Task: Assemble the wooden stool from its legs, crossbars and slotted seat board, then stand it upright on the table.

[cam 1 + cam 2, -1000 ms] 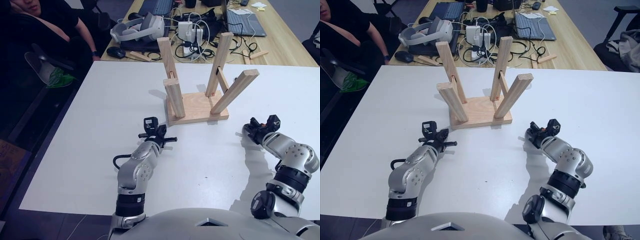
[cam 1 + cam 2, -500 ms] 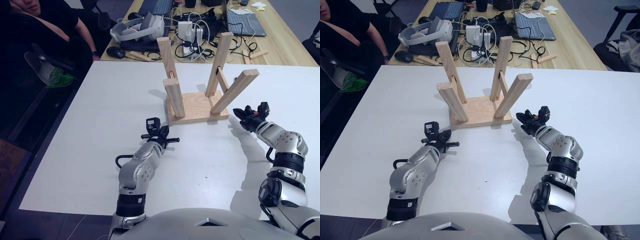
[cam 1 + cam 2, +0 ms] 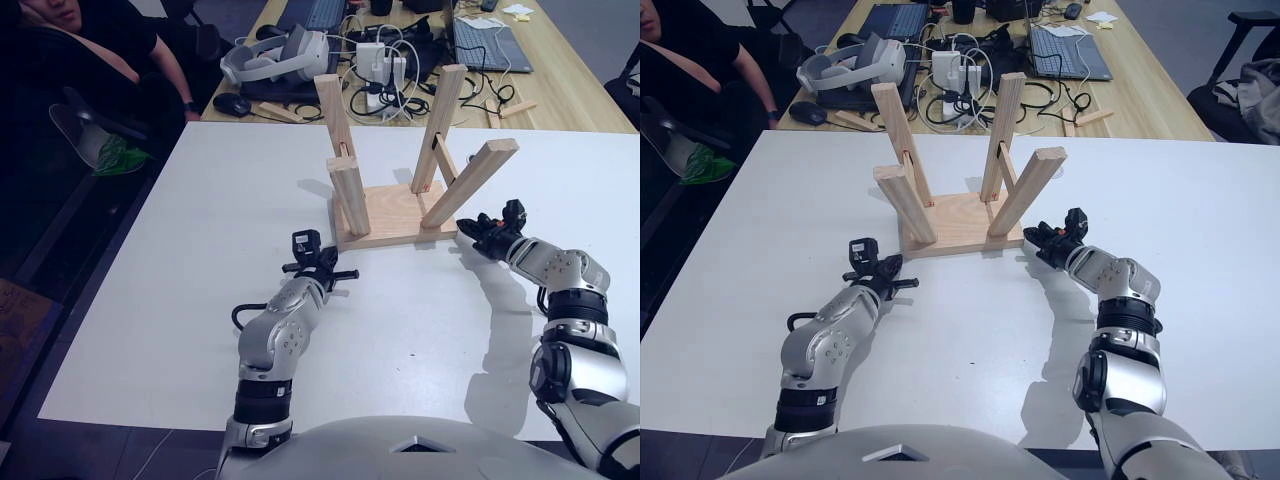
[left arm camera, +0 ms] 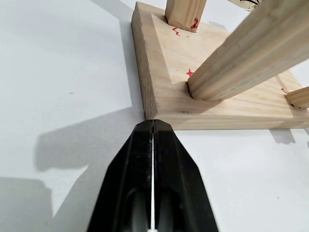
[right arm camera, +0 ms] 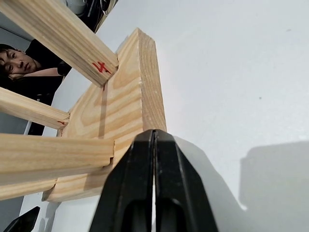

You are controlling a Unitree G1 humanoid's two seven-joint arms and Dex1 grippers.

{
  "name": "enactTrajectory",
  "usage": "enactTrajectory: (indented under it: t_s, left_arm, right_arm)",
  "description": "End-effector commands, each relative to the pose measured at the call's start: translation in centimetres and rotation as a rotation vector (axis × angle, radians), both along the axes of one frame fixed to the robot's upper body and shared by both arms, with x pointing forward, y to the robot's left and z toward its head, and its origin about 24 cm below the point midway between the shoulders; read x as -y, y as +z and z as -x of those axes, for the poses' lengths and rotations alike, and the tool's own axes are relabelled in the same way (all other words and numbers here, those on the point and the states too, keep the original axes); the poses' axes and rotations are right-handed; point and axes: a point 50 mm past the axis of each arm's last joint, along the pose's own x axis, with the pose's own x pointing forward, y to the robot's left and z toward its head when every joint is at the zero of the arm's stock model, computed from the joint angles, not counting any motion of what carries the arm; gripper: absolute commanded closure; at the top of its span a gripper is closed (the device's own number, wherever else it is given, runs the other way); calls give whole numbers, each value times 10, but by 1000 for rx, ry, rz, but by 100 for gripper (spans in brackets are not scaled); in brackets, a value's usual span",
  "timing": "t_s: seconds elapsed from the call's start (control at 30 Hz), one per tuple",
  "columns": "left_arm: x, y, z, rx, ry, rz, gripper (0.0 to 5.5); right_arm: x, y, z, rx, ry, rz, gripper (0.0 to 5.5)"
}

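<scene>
Left arm (image 3: pixel 275 335) lies low over the white table (image 3: pixel 200 250), forearm angled in toward the seat board (image 3: pixel 392 212). The left gripper (image 4: pixel 153 124) has its 2 black fingers pressed together with nothing between them, and its tip is at the board's near-left corner. I can't tell if it touches.

Right arm (image 3: pixel 560 275) is bent at the elbow, with the wrist turned in toward the same board. The right gripper (image 5: pixel 154 133) is also closed and empty, tip at the board's near-right corner, contact unclear.

The stool (image 3: pixel 400 170) is pale raw wood with visible grain, and it sits upside down. The board is a flat rectangle lying on the table, with red marks (image 4: pixel 190 73) by the slots. 4 square legs (image 3: pixel 350 197) stick up from it. The near-right one (image 3: pixel 468 183) leans outward, past the board's right edge and above the right gripper.
</scene>
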Motion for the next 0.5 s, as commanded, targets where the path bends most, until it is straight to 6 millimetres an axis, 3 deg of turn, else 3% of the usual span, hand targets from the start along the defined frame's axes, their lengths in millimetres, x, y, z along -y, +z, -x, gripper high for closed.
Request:
enactTrajectory:
  t_s: [0.03, 0.27, 0.5]
  left_arm:
    - [15, 2, -3, -16, -11, 63, 547]
    - [15, -15, -4, -70, -35, 21, 547]
    - [12, -19, -20, -43, -21, 11, 547]
  right_arm:
    - [4, -13, 7, -88, 20, 44, 550]
    - [2, -19, 5, -88, 24, 82, 550]
    - [-5, -23, 4, -67, 58, 114, 550]
